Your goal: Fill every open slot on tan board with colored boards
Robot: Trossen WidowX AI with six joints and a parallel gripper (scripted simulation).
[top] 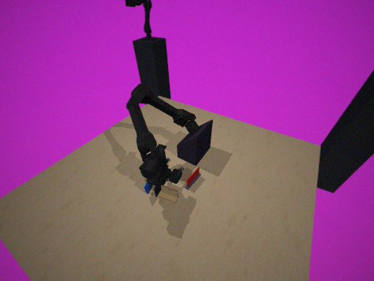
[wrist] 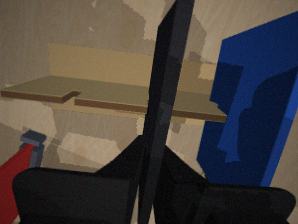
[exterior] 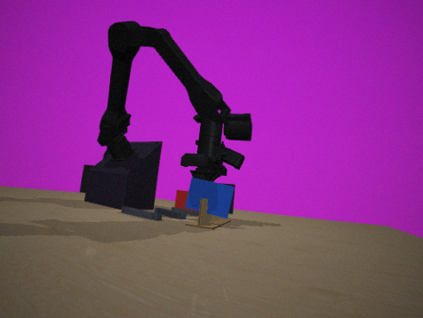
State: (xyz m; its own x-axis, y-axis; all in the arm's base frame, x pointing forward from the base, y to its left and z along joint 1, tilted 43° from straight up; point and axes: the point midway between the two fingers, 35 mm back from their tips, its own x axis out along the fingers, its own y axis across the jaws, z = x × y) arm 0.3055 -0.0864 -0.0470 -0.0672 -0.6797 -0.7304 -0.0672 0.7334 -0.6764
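My gripper (top: 157, 184) (wrist: 147, 141) is shut on a black board (top: 158, 191) (exterior: 233, 200) (wrist: 168, 60), upright and crosswise over the tan board (top: 170, 194) (exterior: 203, 210) (wrist: 115, 95). The black board's notch and the place where it meets the tan board are hidden. A blue board (top: 148, 187) (exterior: 212, 195) (wrist: 265, 95) stands crosswise at one end of the tan board, tilted in the exterior view. An open slot shows in the tan board's edge, left of the black board in the wrist view. A red board (top: 193, 176) (exterior: 181, 199) (wrist: 12, 175) stands in its holder.
The red board's grey holder (wrist: 34, 138) is beside the tan board. Low grey holders (exterior: 142, 213) lie near the arm's large dark base block (top: 196, 145) (exterior: 122, 182). A tall dark pillar (top: 347, 145) stands at the right of the top view.
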